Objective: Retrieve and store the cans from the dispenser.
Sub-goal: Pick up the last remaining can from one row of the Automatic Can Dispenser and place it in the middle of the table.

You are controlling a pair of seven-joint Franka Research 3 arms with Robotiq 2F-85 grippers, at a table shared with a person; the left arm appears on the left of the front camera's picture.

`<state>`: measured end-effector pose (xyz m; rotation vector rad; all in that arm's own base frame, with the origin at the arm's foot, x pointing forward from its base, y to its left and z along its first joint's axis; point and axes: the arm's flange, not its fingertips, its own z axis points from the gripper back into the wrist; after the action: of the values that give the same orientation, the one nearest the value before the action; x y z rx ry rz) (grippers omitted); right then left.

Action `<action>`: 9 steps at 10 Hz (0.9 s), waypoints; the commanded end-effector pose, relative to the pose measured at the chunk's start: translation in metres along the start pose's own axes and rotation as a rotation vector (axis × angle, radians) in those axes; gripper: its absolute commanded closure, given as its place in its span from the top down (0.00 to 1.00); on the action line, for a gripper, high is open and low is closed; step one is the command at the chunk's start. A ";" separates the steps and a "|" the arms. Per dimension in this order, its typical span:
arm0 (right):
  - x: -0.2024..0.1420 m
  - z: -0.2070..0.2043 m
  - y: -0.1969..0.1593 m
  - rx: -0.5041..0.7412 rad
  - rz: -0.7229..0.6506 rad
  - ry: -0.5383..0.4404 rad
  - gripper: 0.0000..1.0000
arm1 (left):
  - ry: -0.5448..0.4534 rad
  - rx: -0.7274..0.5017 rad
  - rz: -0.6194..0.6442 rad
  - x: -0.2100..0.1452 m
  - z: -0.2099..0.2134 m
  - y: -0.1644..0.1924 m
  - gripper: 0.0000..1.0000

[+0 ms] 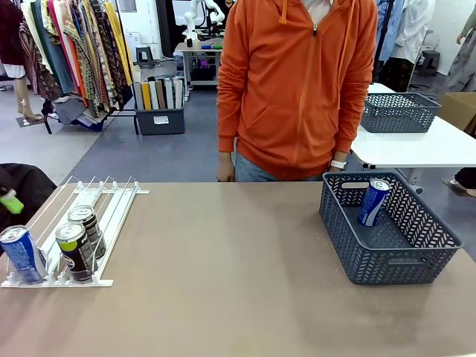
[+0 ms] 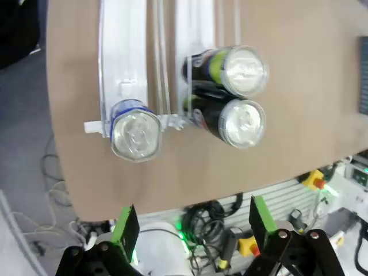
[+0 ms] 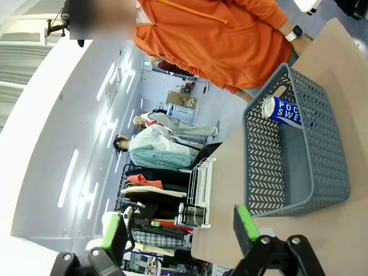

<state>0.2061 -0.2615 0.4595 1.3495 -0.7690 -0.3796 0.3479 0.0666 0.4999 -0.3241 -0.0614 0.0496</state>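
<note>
At the dispenser's point(image 1: 119, 216) near end on the table point(image 1: 238, 282) stand a blue can point(image 1: 21, 254) and two black cans point(image 1: 74, 251); another can point(image 1: 373, 201) leans in the basket point(image 1: 394, 260). Left fingers point(image 2: 127, 229) and right fingers point(image 3: 113, 229) hang released, empty. Smooth rigid cans likely slip: clamp mid-body.

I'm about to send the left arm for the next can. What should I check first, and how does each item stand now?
1. Left gripper open: ok.
2. Can between its fingers: not ok, none yet; it hangs above, near the dispenser's stopper end.
3. Cans ready at the stoppers: ok; the front blue can and two black cans stand upright.
4. Room in the grey basket: ok; one stored blue can leans inside.
5. Person away from the dispenser: ok, standing at the far side.
6. Right gripper open: ok.
</note>
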 end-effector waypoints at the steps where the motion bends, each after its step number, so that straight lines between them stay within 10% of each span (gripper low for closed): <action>1: 0.003 -0.001 0.002 0.018 0.027 -0.016 1.00 | -0.030 0.086 0.034 0.001 -0.021 0.006 1.00; 9: 0.003 -0.001 0.002 0.018 0.027 -0.016 1.00 | -0.083 0.293 0.046 0.016 -0.081 0.003 1.00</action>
<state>0.2060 -0.2616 0.4595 1.3493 -0.7693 -0.3795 0.3696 0.0499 0.4351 -0.0540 -0.1272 0.0998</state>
